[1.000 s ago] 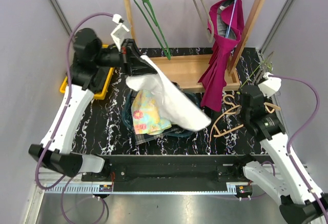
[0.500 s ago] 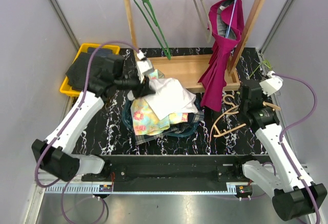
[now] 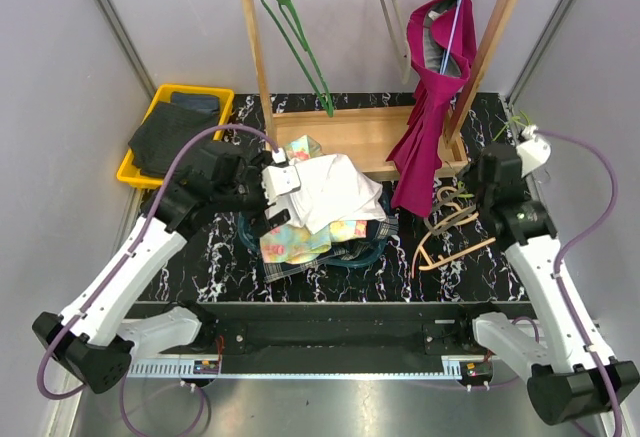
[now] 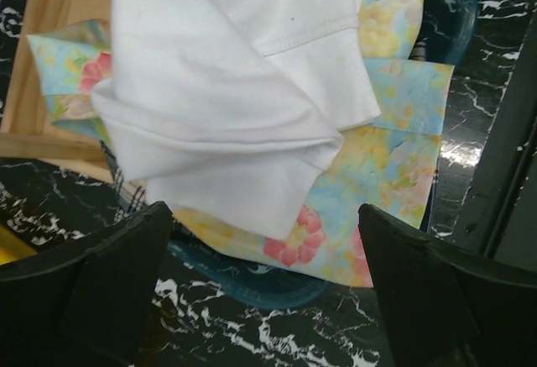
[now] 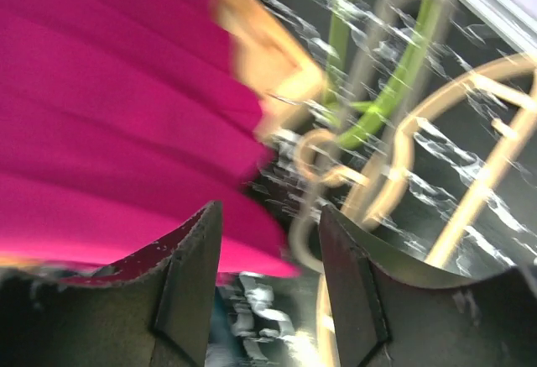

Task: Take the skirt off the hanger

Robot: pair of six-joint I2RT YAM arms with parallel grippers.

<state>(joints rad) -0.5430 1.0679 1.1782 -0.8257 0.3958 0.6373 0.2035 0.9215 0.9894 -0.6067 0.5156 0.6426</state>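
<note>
The white skirt [image 3: 325,189] lies crumpled on top of a floral cloth [image 3: 295,242] in the teal basket [image 3: 372,250], off any hanger. My left gripper [image 3: 264,207] hovers at the basket's left side, open and empty; in the left wrist view the skirt [image 4: 235,90] sits beyond the spread left gripper [image 4: 264,214]. A tan hanger [image 3: 452,242] lies bare on the table at the right. My right gripper [image 3: 470,189] is open beside it, with nothing between its fingers; the right gripper [image 5: 270,212] faces the tan hanger [image 5: 470,207].
A magenta garment [image 3: 430,107] hangs from the wooden rack [image 3: 350,132] on a grey hanger, right beside my right gripper. A green hanger [image 3: 300,42] hangs on the rail. A yellow tray [image 3: 140,169] with dark cloth sits at far left. More hangers lie around [image 3: 510,127].
The left arm carried the white skirt down onto the basket pile and let go, its jaws now wide. The right gripper has opened and shifted slightly away from me.
</note>
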